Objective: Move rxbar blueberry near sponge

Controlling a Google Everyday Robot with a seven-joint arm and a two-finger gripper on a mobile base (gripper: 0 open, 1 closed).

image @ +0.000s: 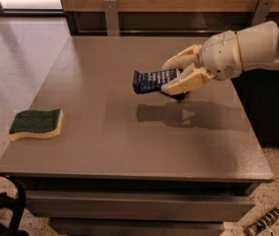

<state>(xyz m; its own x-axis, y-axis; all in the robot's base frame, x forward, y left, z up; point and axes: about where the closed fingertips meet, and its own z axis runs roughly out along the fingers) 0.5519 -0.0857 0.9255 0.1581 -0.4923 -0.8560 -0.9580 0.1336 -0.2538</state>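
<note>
Nearest me, the sponge (36, 124) sits at the near-left corner of the table (129, 151), well apart from everything else. Farther back and to the right, my gripper (171, 77) pinches the rxbar blueberry (149, 80) by its right end, lifted clear of the tabletop above a darker bar (177, 97). With only one end held, I judge a quick leftward swing could twist it loose or drop it short.

Pincer (165, 77) holding rxbar blueberry (148, 81) above centre-right; open tabletop (105, 136) leftward to sponge (36, 123); dark bar (178, 97) perhaps beneath.
</note>
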